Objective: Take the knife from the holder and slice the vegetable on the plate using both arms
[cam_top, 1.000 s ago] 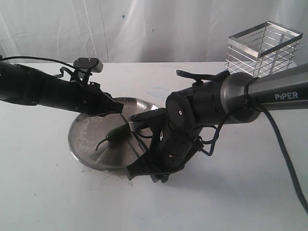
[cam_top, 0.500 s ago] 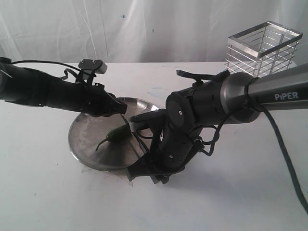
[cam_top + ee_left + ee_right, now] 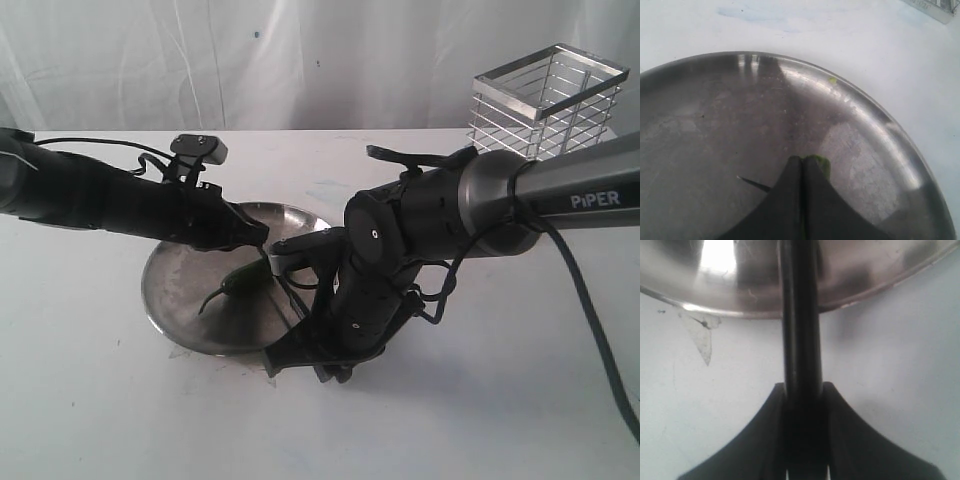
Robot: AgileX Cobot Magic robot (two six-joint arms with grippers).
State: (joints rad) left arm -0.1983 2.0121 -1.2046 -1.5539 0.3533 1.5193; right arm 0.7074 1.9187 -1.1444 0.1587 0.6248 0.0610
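My right gripper is clamped narrow around the knife. Its two matte black fingers hug the smooth, rounded black handle, which reaches from over the white table across the raised rim of the plate. In the exterior view the slim dark blade slants over the plate's right half toward my left gripper. That gripper's wedge-shaped black fingers are pressed flat together with only a hairline seam between them, above the plate's shallow bowl. A glossy green bit of the vegetable shows just past those tips; I cannot tell whether they touch it. From outside it reads as a small dark pod near the plate's middle, its thin stem curling leftward. The plate is round, dull grey steel, scuffed and streaked with soft glare. A scrap of clear film lies on the table just beside the rim. The holder, a boxy cage of shiny chrome bars under a flat rim, stands upright at the far right, well apart from the plate.
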